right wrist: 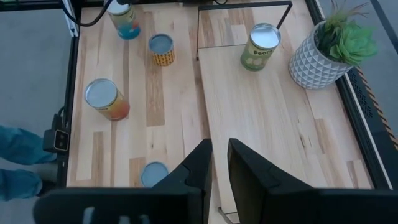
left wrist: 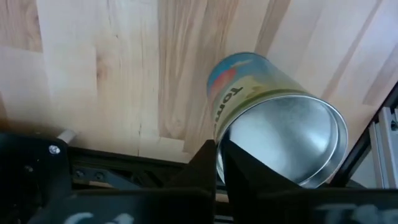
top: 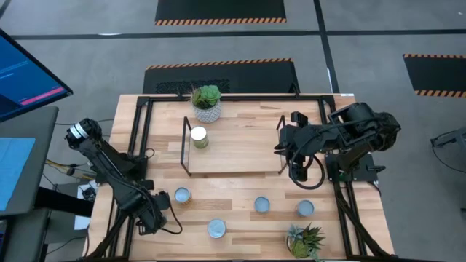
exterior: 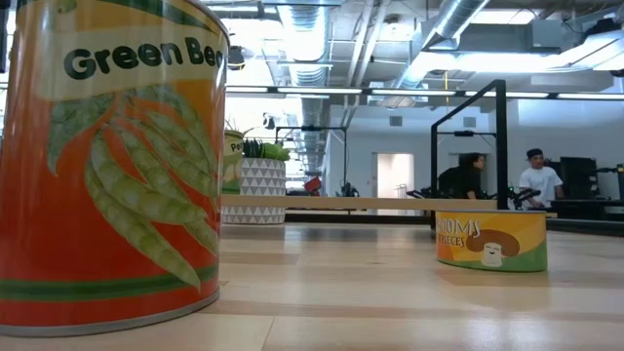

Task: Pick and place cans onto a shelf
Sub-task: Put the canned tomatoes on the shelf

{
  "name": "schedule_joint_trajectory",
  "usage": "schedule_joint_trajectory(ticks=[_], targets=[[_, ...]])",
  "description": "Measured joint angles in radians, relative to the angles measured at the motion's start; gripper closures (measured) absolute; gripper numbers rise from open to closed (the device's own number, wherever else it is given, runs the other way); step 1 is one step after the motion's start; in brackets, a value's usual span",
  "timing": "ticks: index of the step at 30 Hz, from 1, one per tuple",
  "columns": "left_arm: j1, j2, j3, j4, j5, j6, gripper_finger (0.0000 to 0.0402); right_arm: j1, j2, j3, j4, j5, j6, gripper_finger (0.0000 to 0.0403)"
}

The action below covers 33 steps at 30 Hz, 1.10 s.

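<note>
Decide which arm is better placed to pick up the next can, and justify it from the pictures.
Left, probably. The left gripper sits right beside a blue-topped metal can at the table's near-left, taking up part of its wrist view. The right gripper hovers by the light-wood shelf, holding nothing.

Five cans (top: 261, 205) (one on the shelf (top: 240, 149)); two plants (top: 207, 102).
</note>
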Motion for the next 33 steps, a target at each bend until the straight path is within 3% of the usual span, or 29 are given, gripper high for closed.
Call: schedule_joint_trajectory(ticks=[13, 20, 25, 33], targets=[[0.006, -0.164, -0.011, 0.030, -0.020, -0.164, 0.0401, 0.000, 0.000, 0.000, 0.001, 0.016, 0.000, 0.0328], [0.063, -0.270, -0.009, 0.180, -0.079, -0.186, 0.0401, 0.000, 0.000, 0.000, 0.001, 0.031, 0.000, 0.0328], [0.174, -0.296, -0.007, 0.328, -0.156, -0.094, 0.0401, 0.000, 0.000, 0.000, 0.001, 0.031, 0.000, 0.0328], [0.453, -0.291, -0.007, 0.534, -0.169, 0.204, 0.0401, 0.000, 0.000, 0.000, 0.002, 0.032, 0.001, 0.0328]])
